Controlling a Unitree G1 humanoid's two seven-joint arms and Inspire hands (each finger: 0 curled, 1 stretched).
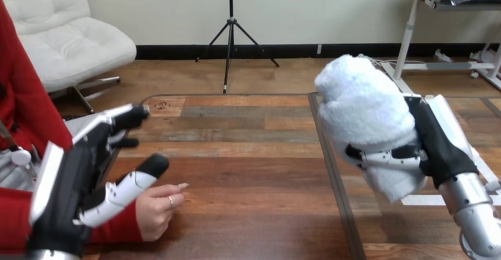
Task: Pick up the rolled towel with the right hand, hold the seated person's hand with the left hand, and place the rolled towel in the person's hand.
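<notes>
- Wooden worktop (248, 171) is bare through its centre; everything that matters sits at its two flanks.
- Right hand (437, 142), at 3 o'clock: fingers curled round the rolled towel (363, 112), which is lifted clear of the worktop with its free end toward 1 o'clock. Judgement: the wrap round the lower part stops the roll from loosening and leaves the upper part free to go into a palm.
- Left hand (77, 177), at 8 o'clock: fingers nearly straight, thumb spread, gripping nothing. It sits over the person's red sleeve and wrist; you cannot tell whether it touches them.
- Person's hand (156, 210), at 7 o'clock: resting on the worktop, fingers loosely curled, palm not turned up.
- Judgement: pick-up done, holding step in hand, placing not yet begun. The towel is well apart from the person's hand, across the worktop.
- Next, you would close the left hand gently to steady that hand, then carry the towel from 3 toward 7 o'clock.
</notes>
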